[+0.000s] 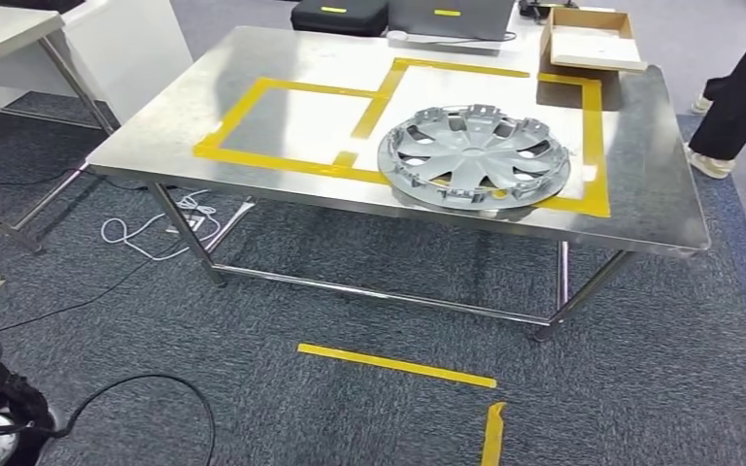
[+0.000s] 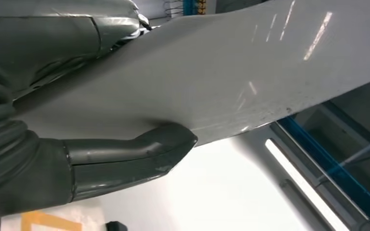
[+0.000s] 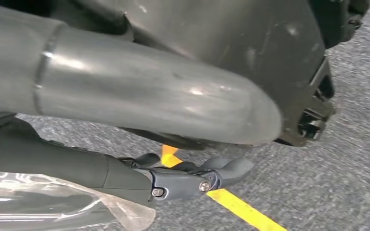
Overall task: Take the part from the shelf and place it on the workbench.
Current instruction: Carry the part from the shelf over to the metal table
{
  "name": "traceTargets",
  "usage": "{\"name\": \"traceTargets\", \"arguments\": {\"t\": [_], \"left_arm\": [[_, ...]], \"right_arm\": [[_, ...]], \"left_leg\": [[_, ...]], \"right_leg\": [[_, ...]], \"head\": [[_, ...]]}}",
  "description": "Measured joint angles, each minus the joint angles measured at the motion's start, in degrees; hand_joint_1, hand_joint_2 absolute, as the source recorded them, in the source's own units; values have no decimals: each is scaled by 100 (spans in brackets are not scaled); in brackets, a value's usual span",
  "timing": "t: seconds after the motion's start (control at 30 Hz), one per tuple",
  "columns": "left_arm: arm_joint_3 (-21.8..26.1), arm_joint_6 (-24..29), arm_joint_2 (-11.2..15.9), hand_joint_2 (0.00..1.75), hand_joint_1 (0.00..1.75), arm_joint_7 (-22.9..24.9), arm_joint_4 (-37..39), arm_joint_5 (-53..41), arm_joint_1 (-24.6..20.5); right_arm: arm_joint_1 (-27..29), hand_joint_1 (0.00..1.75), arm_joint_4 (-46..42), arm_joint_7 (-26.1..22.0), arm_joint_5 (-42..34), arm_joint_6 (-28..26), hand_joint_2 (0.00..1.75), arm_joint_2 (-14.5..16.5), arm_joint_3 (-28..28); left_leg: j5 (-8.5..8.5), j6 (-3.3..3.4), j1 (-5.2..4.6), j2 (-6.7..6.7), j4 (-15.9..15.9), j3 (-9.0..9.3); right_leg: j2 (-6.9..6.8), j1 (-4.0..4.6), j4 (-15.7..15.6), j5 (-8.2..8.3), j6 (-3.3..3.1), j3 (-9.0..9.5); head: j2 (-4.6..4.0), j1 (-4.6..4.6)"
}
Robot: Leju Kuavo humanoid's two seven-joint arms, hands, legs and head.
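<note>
Hubcap [image 1: 474, 156] flat on workbench [image 1: 253, 58], inside right-hand tape square [image 1: 594, 116]. Left hand [image 2: 125, 161] against a pale panel [image 2: 250, 67], grip unclear. Right hand [image 3: 192, 175] open, holding nothing.

left hand [image 2: 77, 159]: dark grey, glossy; ribbed grey cover at left edge, thick thumb with a seam along it.
right hand [image 3: 192, 175]: grey thumb large across upper frame; darker fingers below with two silver screws.
</note>
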Motion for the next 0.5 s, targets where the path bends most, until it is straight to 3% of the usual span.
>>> {"name": "traceTargets", "arguments": {"t": [0.03, 0.13, 0.17, 0.27, 0.3, 0.33, 0.4, 0.43, 0.5], "left_arm": [[0, 0, -2, 175, 175, 0, 0, -3, 6], [-19, -136, -22, 175, 175, 2, 13, -4, -39], [-53, -244, -44, 175, 175, 17, 54, -3, -140], [-255, -464, -172, 175, 175, 118, 327, -51, -599], [-324, -476, -214, 175, 175, 145, 421, -73, -706], [-379, -475, -245, 175, 175, 160, 494, -88, -786], [-449, -461, -276, 175, 175, 167, 588, -97, -905], [-470, -452, -285, 175, 175, 168, 627, -90, -952], [-498, -443, -297, 175, 175, 172, 691, -68, -1008]], "right_arm": [[8, 0, 1, -1, 4, -14, 0, 1, 1], [-40, 0, -3, 121, -77, -225, 0, 88, 2], [-119, 0, -18, 244, -156, -342, 0, 147, -6], [-464, 0, -111, 633, -352, -572, 0, 296, -33], [-561, 0, -141, 696, -374, -591, 0, 328, -35], [-635, 0, -166, 729, -388, -597, 0, 353, -38], [-695, 0, -202, 733, -403, -592, 0, 380, -51], [-708, 0, -213, 722, -410, -589, 0, 384, -58], [-728, 0, -228, 695, -418, -583, 0, 385, -70]], "left_leg": [[-3, -38, -2, -1, 18, 31], [-51, -125, 3, -2, 254, 44], [-133, -149, 7, -2, 474, -68], [-494, -209, 17, -1, 1341, -662], [-513, -218, 21, 0, 1463, -798], [-409, -222, 25, 0, 1411, -849], [104, -227, 37, 1, 829, -725], [282, -222, 30, 4, 521, -656], [400, -158, 4, 6, 154, -599]], "right_leg": [[-7, 10, -38, -43, -35, 22], [-1, -23, -125, 54, -138, 220], [0, -36, -140, 48, -157, 284], [4, -41, -143, 3, -185, 328], [16, -43, -143, -22, -185, 351], [31, -48, -143, -52, -181, 388], [54, -60, -146, -134, -150, 482], [60, -61, -148, -175, -122, 527], [61, -54, -172, -231, -43, 545]], "head": [[0, -1], [0, -27], [0, -44], [-1, -77], [-1, -78], [-1, -79], [-1, -79], [-1, -81], [-1, -93]]}}
